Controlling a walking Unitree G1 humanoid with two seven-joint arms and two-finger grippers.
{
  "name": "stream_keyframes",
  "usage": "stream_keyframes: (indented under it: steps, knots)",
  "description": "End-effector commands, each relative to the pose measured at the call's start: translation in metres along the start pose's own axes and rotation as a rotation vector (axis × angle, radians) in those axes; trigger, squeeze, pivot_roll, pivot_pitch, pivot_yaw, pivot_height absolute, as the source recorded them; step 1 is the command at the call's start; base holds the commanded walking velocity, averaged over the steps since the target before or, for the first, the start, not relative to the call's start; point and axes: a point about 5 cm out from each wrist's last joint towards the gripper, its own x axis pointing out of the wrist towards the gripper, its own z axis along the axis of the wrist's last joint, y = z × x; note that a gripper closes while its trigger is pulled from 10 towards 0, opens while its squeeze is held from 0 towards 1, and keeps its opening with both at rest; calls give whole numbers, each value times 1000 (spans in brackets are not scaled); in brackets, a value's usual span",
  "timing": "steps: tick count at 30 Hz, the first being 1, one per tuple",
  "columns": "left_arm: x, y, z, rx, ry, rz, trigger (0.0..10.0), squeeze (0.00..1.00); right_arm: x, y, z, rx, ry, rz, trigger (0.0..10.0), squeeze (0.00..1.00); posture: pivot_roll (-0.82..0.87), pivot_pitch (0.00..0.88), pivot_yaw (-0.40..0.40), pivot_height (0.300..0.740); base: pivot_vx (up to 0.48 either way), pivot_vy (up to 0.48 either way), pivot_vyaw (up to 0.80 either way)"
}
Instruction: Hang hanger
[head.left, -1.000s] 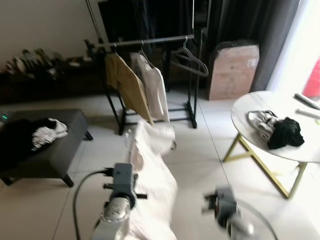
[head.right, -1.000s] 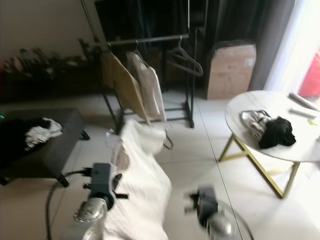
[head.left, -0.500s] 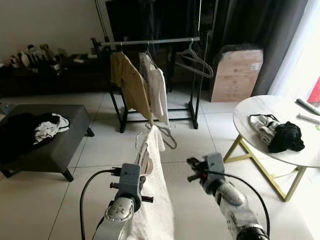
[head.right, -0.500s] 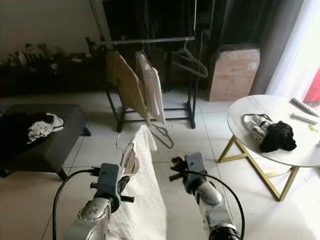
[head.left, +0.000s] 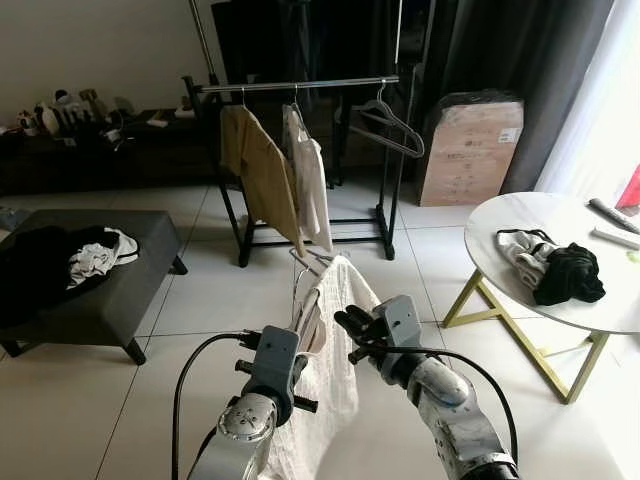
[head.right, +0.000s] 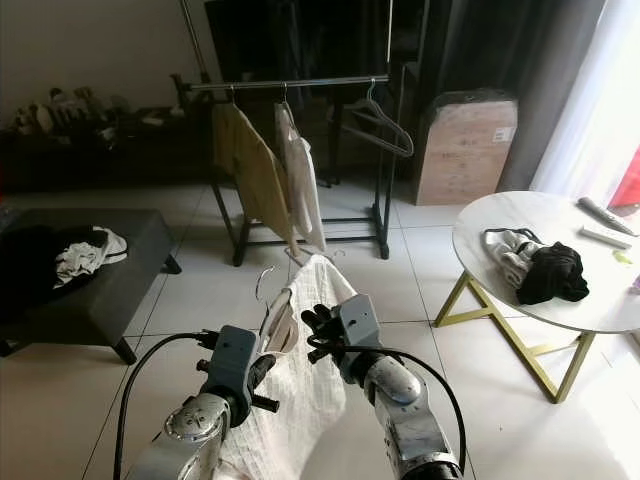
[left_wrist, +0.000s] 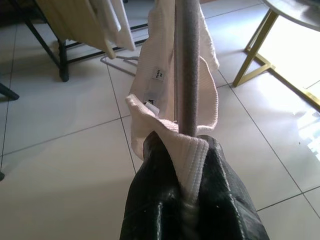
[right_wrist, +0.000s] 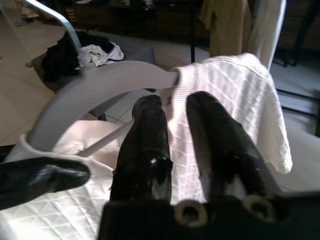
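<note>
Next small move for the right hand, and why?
Probably close the right hand on the hanger under the white shirt. Its fingers sit open against the shirt's shoulder, while the left hand pinches hanger and collar. The rack is across the floor, so a two-handed hold likely steadies the carry.

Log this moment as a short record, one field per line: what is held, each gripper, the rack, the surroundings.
held item: white garment draped on a grey hanger
left gripper: shut on the hanger and garment collar
right gripper: open, fingers at the garment's shoulder beside the hanger arm
clothes rack: black rail ahead, with a tan garment, a white shirt and an empty hanger
task state: held hanger not yet on the rail
left side: dark bench with clothes on it
right side: round table with clothes on it
</note>
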Motion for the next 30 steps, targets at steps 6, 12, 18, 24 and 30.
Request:
stream_keyframes:
  steps: [6, 12, 18, 24, 30]
  knots:
    - [-2, -2, 23, 31, -79, -9, 10000, 0, 6, 3, -1, -63, 87, -51, 10000, 0, -29, 39, 33, 740, 0, 0, 0]
    - [-4, -13, 31, 66, -111, -81, 10000, 0, 15, 6, 4, -59, 111, -113, 10000, 1000, -24, 44, 32, 740, 0, 0, 0]
    - [-6, -19, 33, 74, -120, -113, 10000, 0, 20, 12, 12, -69, 77, -101, 10000, 0, -24, 44, 29, 740, 0, 0, 0]
    - [-8, -21, 37, 87, -136, -127, 10000, 0, 23, 12, 14, -60, 82, -136, 10000, 67, -19, 44, 29, 740, 0, 0, 0]
    - [-9, -22, 37, 90, -138, -132, 10000, 0, 22, 0, 20, -30, 38, -249, 10000, 329, -20, 44, 30, 740, 0, 0, 0]
